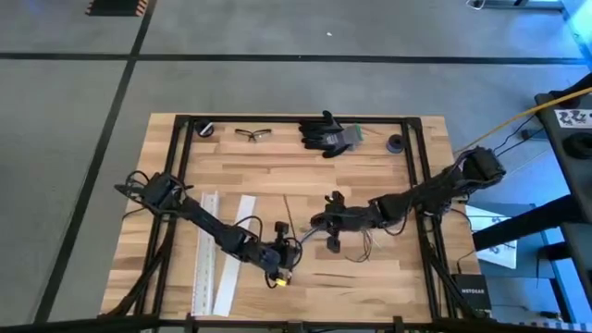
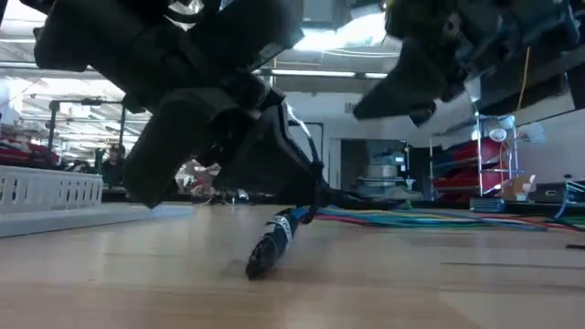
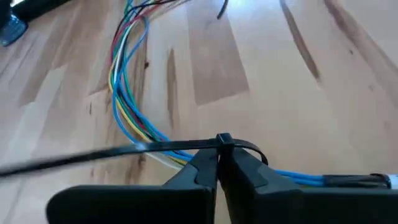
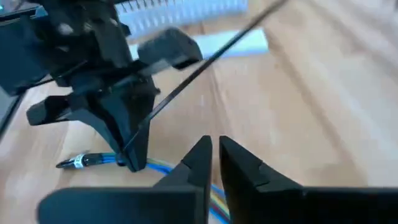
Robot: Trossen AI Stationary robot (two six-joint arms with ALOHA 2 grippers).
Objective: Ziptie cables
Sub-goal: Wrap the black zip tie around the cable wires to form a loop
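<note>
Table (image 1: 370, 287), left to right:

- White strips (image 1: 222, 254), two, at 7 o'clock of table centre; idle.
- Left gripper (image 1: 280, 264), at 6 o'clock of centre, low over the wood. Fingers (image 3: 245, 171) pressed together, pinching a black zip tie (image 3: 225, 140) at its head, where it loops round the wires; long tail streaming away.
- Cables (image 3: 127, 93): bundle of thin blue, yellow, green and red wires flat on the wood, running from the left gripper toward 3 o'clock, under the right gripper. One end in a dark sleeve (image 2: 272, 245) by the left fingertips. Judged light, limp, prone to splay; best taken close beside the tie, where already gathered. Tie tail judged thin, springy, slick.
- Right gripper (image 1: 331, 225), just past centre toward 3 o'clock, above the bundle. Fingers nearly closed, narrow gap, nothing between them; tie tail crossing ahead.
- Glasses (image 1: 252, 134), gloves (image 1: 329, 135), at 12 o'clock edge.
</note>
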